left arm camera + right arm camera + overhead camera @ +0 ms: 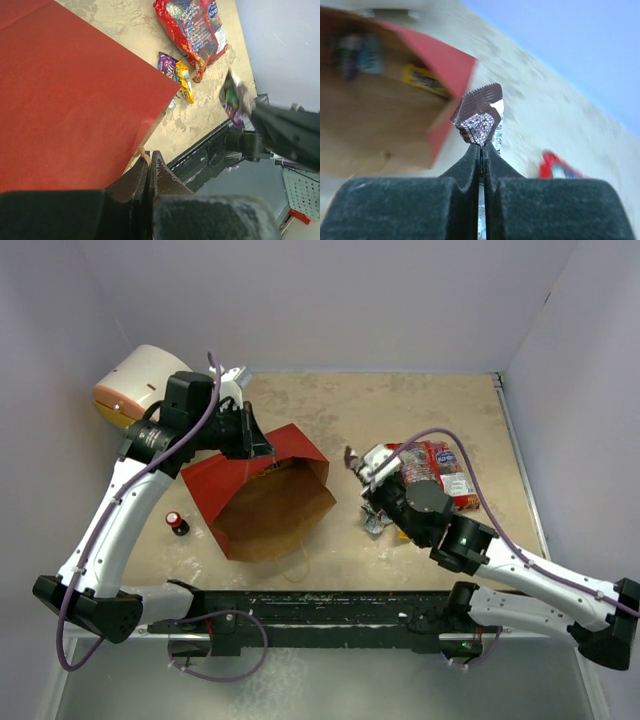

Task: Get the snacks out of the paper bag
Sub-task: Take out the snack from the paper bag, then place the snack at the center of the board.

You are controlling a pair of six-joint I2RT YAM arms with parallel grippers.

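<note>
- Top view: the paper bag (265, 502) lies on its side on the table (400, 405), toward 9 o'clock from centre, with its brown mouth open toward 5 o'clock.
- The left gripper (258, 447) sits at the bag's 12 o'clock edge. The right gripper (362, 468), at 3 o'clock from the bag, pinches a dark wrapper (351, 455).
- The large red-and-clear bag (445, 472) lies just beyond at 3 o'clock. A white drum (135, 385) stands at 10 o'clock.
- Left wrist view: the jaws are pressed together against the bag's red wall (75, 100). A thin tan bit shows at their tips, either rim or string handle; hard to tell.
- At 1 o'clock a purple packet (167, 65) and a yellow packet (184, 82) touch on the table.
- Right wrist view: the fingers are clamped on the dark wrapper's lower corner, and the wrapper sticks up toward 12 o'clock.
- The bag, blurred, opens at 9 o'clock, with a yellow candy packet (422, 77) inside.
</note>
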